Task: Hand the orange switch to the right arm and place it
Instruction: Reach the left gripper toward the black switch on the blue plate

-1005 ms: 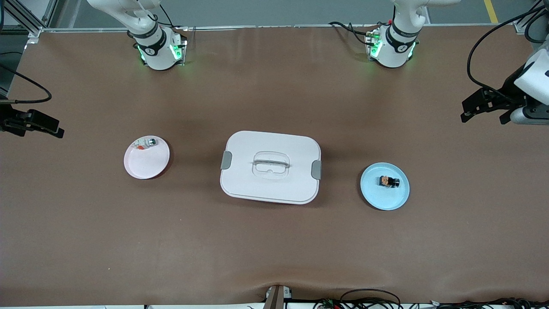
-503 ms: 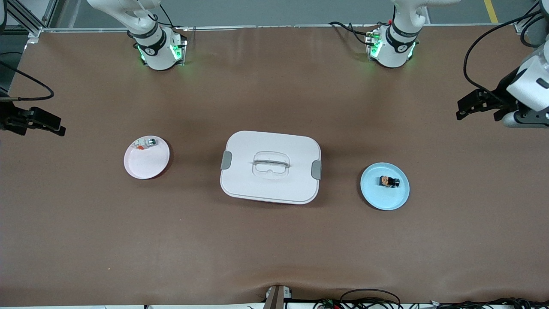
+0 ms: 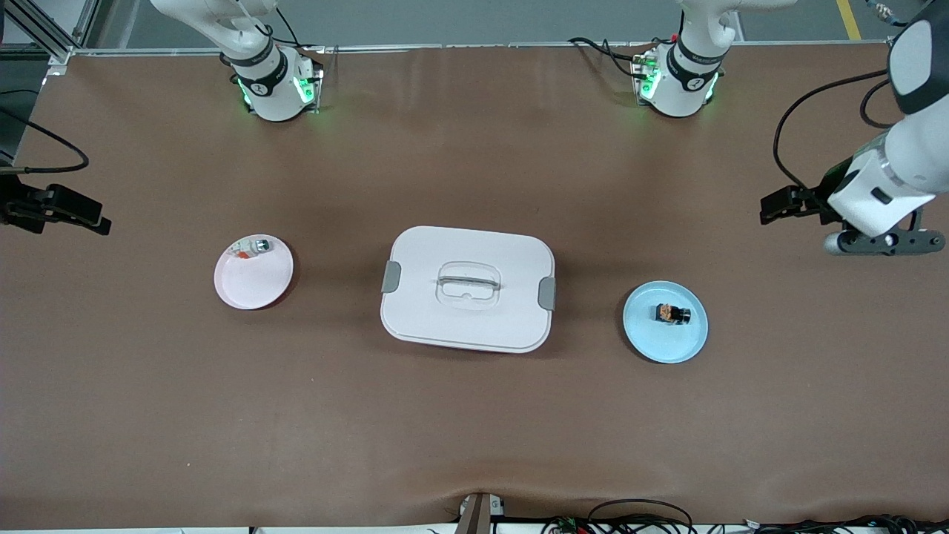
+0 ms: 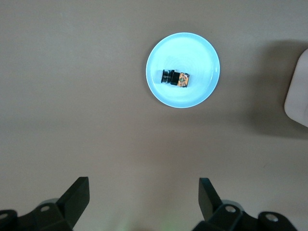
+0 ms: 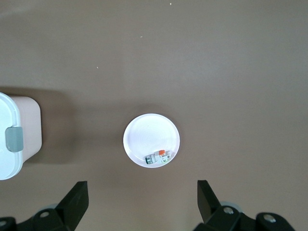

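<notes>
The orange switch point(image 3: 672, 314), a tiny black block with an orange-tan middle, lies on a light blue plate point(image 3: 656, 343) toward the left arm's end of the table. The left wrist view shows the switch point(image 4: 175, 78) on the plate point(image 4: 202, 55) from high up. My left gripper point(image 3: 775, 206) hangs open and empty over bare mat at that end of the table, apart from the plate; its fingers point(image 4: 77, 195) stand wide. My right gripper point(image 3: 89, 216) waits open and empty over the table's edge at the right arm's end, also seen as the right gripper point(image 5: 143, 195).
A white lidded box point(image 3: 422, 297) with grey latches and a clear handle stands mid-table. A pink plate point(image 3: 252, 285) toward the right arm's end holds a whitish-silver part point(image 3: 252, 248) with red and green bits. Cables hang by the left wrist.
The left arm has come down lower over the table, its gripper still open. The right gripper has barely shifted. Nothing on the table has moved.
</notes>
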You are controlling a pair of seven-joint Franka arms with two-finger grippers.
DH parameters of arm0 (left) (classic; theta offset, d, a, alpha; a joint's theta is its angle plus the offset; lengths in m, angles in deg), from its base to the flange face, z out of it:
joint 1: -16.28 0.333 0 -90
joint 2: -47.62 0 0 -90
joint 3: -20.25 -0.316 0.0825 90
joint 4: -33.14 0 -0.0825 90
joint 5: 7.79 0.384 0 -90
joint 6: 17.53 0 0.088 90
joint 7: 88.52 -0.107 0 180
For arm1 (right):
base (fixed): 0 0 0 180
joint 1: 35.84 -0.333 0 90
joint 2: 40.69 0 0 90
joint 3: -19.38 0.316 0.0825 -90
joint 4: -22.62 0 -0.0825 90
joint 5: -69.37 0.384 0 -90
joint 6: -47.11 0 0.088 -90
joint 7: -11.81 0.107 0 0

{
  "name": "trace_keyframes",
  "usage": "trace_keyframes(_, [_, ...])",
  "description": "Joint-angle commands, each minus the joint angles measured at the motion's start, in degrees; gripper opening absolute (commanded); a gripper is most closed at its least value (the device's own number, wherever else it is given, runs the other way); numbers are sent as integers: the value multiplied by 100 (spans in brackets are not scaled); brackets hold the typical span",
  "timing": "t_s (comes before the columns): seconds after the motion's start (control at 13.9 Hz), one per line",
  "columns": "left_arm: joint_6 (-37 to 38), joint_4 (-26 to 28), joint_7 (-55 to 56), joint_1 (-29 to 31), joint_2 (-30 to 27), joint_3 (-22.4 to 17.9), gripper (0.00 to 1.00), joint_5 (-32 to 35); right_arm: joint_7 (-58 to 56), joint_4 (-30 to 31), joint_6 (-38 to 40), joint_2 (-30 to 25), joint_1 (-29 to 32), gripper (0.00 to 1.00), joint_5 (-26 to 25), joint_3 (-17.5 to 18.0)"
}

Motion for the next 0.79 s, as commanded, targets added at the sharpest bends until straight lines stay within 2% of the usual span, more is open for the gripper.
trace_keyframes(0.0, [-538,373,64,-31,41,30,100,41,14,18,53,-83,120,100,123,6])
trace_keyframes(0.22, [-1233,778,91,-66,199,118,100,41,23,18,0,-101,120,100,140,15])
trace_keyframes(0.72, [-2770,1253,91,-163,805,452,100,138,40,18,9,-119,138,100,193,-2])
